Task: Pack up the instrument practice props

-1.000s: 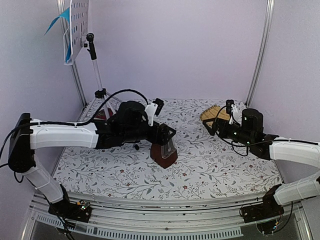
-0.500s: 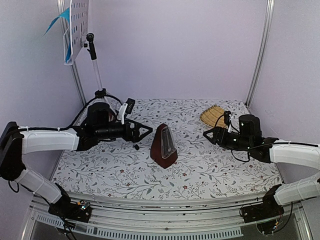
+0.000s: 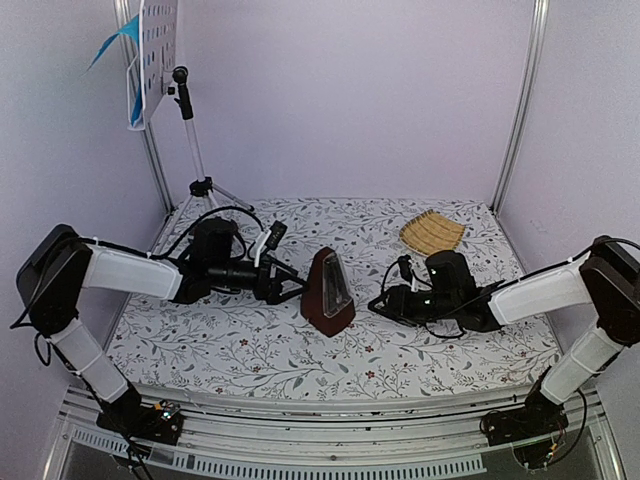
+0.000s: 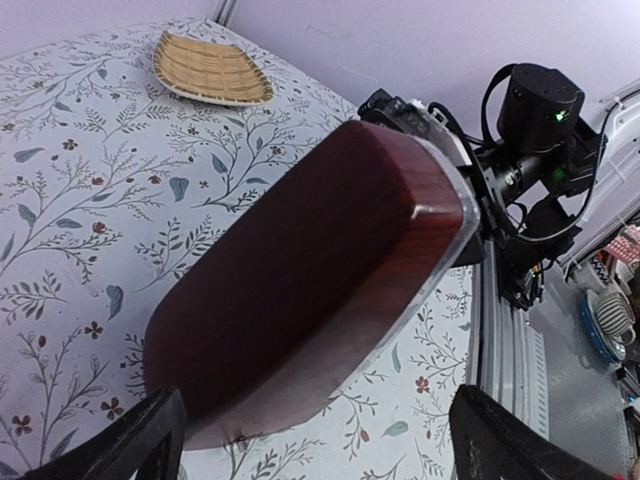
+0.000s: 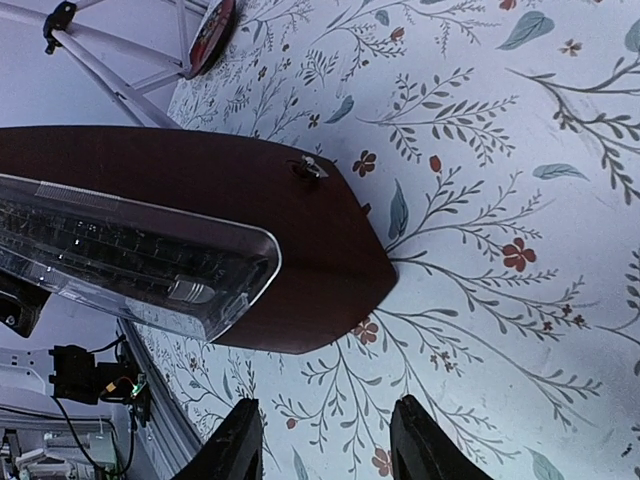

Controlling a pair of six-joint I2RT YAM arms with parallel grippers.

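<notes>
The dark brown pyramid metronome [image 3: 328, 292] stands upright mid-table, its clear front cover facing the near right. My left gripper [image 3: 291, 286] sits low just left of it, open, and the metronome [image 4: 300, 290] fills the left wrist view ahead of the wide-apart fingertips [image 4: 130, 445]. My right gripper [image 3: 379, 303] lies low to its right, open at a narrower gap over bare cloth, with the metronome [image 5: 250, 230] a short way ahead. The silver tripod music stand [image 3: 190, 130] rises at the back left, and blue and cream music sheets [image 3: 118, 40] rest on its white perforated desk [image 3: 160, 45].
A woven straw tray [image 3: 432, 232] lies at the back right, also in the left wrist view as the tray [image 4: 210, 72]. The stand's tripod legs [image 5: 110, 70] spread on the floral cloth beside a small round red-and-black object [image 5: 212, 25]. Frame posts stand at the back corners.
My left gripper drew back from around the metronome and now sits low at its left. My right arm swung from the woven tray toward the metronome, its jaws narrowing.
</notes>
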